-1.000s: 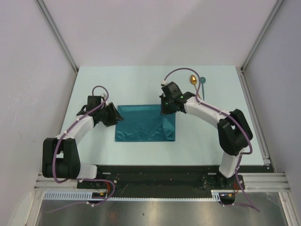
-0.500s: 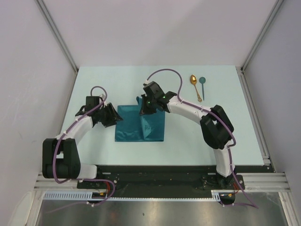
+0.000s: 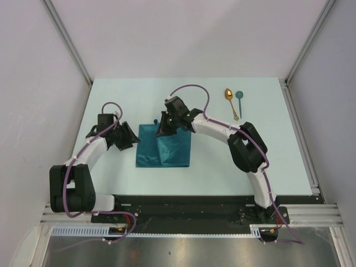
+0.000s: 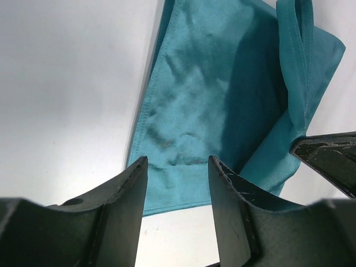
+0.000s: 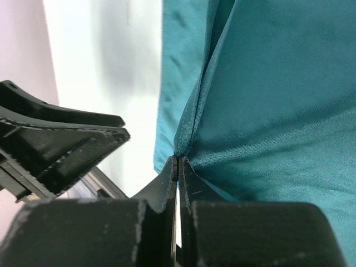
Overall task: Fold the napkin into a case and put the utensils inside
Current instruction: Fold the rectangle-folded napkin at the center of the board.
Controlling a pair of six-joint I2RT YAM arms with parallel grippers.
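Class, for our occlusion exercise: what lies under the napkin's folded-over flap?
Another layer of the napkin, resting on the table. The right hand pinches the flap's edge. Anything between the layers is hidden.

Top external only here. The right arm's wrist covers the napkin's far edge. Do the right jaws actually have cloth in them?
Observer: Yes. The right wrist view shows the right jaws shut on a bunched fold of the napkin, with the cloth pinched at the tips.
Operator: Left jaws holding anything?
Observer: No. The left wrist view shows the left jaws open. The napkin's edge lies flat on the table in the gap, ungripped.
Operator: Is the lifted layer flat?
Observer: Not fully. In the left wrist view its hemmed edge curls over in a narrow loop near the right jaws.
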